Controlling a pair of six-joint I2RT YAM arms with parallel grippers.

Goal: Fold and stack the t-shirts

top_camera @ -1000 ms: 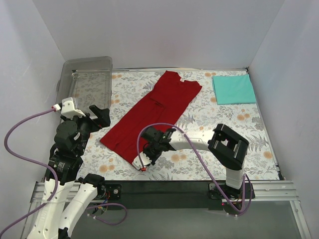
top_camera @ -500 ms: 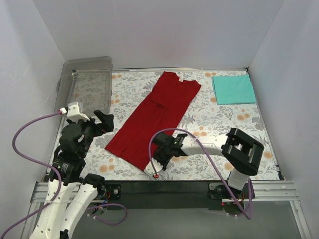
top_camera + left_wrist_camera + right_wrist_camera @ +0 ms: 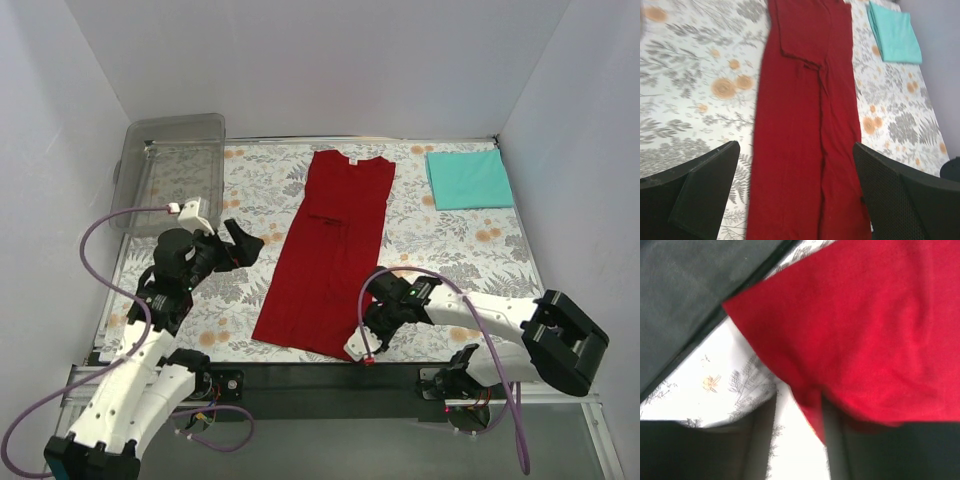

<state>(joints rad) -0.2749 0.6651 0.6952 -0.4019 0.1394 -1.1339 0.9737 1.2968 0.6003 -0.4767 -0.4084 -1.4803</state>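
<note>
The deep red t-shirt [image 3: 330, 250] lies as a long narrow strip down the middle of the floral table, collar at the far end. My right gripper [image 3: 362, 335] is opening at its near right hem corner; the right wrist view shows the red cloth [image 3: 865, 330] bunched at the gripper [image 3: 800, 415]. My left gripper [image 3: 245, 245] is open and empty, hovering just left of the shirt; in the left wrist view its fingers [image 3: 705, 190] stand wide apart over the red shirt [image 3: 805, 125]. The teal t-shirt [image 3: 468, 178] lies folded at the far right and also shows in the left wrist view [image 3: 895, 32].
A clear plastic bin [image 3: 175, 150] stands at the far left corner. White walls close in the table on three sides. The black front rail [image 3: 685, 290] runs just beyond the shirt's near hem.
My right gripper has dragged the shirt's near end to the right and toward the front edge, swinging the shirt from a diagonal to nearly straight. My left gripper moved right toward the shirt.
</note>
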